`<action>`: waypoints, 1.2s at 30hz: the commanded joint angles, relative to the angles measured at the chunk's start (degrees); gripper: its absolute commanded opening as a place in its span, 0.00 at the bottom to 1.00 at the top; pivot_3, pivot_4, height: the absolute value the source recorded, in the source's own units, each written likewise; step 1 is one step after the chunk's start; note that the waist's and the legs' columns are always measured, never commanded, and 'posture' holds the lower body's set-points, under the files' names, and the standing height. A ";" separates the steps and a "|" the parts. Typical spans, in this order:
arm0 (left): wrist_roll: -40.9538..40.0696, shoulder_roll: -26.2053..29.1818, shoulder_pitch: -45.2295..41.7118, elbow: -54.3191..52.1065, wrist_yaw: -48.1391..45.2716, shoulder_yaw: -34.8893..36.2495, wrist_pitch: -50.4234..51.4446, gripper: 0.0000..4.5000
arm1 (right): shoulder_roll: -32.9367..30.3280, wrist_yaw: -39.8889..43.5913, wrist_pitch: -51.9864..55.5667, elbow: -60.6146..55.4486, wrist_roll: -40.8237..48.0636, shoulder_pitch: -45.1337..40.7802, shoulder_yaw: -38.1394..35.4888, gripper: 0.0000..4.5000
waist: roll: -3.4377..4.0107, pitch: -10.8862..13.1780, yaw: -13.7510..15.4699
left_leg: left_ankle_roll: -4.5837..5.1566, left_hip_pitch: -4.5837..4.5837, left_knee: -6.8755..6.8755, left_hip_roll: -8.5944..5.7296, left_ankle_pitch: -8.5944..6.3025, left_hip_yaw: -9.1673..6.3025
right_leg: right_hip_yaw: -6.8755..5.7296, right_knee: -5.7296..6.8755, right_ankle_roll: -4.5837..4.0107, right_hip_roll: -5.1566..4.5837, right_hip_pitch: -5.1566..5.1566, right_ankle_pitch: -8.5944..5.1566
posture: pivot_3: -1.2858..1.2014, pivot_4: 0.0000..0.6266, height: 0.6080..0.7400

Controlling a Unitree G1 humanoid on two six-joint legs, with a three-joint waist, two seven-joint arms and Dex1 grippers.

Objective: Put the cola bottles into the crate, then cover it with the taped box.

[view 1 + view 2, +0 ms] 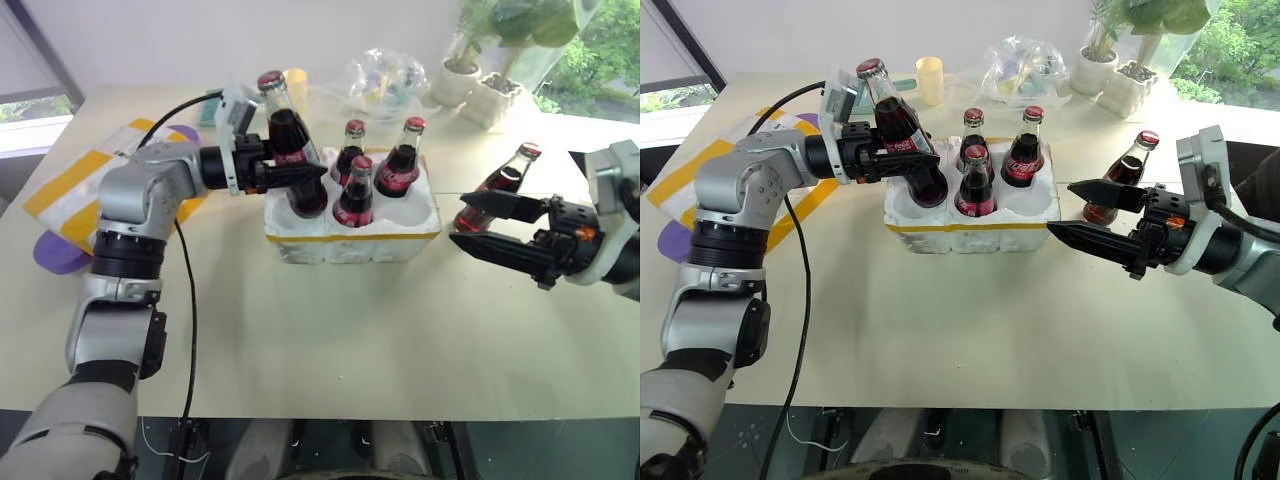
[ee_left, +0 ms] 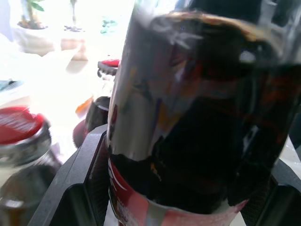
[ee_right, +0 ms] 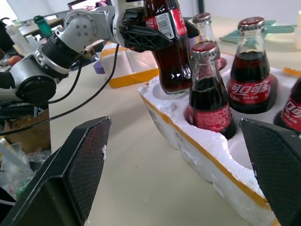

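The left pincer point(image 1: 300, 172) clamped a slick, breakable glass cola bottle point(image 1: 285, 135) round its belly above the crate point(image 1: 350, 235), while the right pincer point(image 1: 490, 228) gaped empty.

Four bottles point(image 1: 355, 192) in crate point(image 1: 352, 238)

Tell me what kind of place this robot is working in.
Probably an office or lab workspace, not a kitchen: a plain light table set against a window, potted plants on the sill side, and in the right wrist view a cluttered bench with gear behind the arm.
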 commanded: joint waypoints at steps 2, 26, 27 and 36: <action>0.63 2.04 -1.83 -1.46 -2.11 1.34 -2.73 0.62 | -0.24 -0.42 -0.53 -0.58 0.90 0.49 -3.20 1.00 | 0.00 0.00 0.05 | 0.17 0.00 0.00 0.00 -0.10 -0.01 | 0.00 0.01 0.00 0.02 0.00 0.00 | 0.52 0.24 1.00; 7.40 2.19 8.00 -3.83 -2.21 -4.02 -5.99 0.99 | 2.34 -1.95 -3.52 2.09 -6.12 -0.16 0.35 1.00 | 0.04 -0.03 0.11 | 0.18 0.04 0.04 -0.01 -0.11 -0.03 | 0.01 0.01 0.00 0.05 0.07 0.01 | 0.52 0.24 1.00; 7.14 2.54 8.46 -4.50 -2.11 -3.59 -5.69 0.99 | 2.55 -2.48 -3.78 2.29 -7.03 0.05 0.49 1.00 | 0.03 -0.03 0.11 | 0.18 0.04 0.04 -0.01 -0.11 -0.03 | 0.01 0.01 0.00 0.05 0.07 0.01 | 0.52 0.24 1.00; -8.45 12.62 16.77 -25.00 1.66 12.69 11.90 0.99 | 8.10 -13.76 -4.60 2.24 -13.71 6.60 -3.69 1.00 | 0.07 -0.04 -0.11 | 0.04 0.04 0.00 0.06 -0.03 -0.03 | 0.09 0.04 0.00 0.07 -0.02 0.01 | 0.52 0.24 1.00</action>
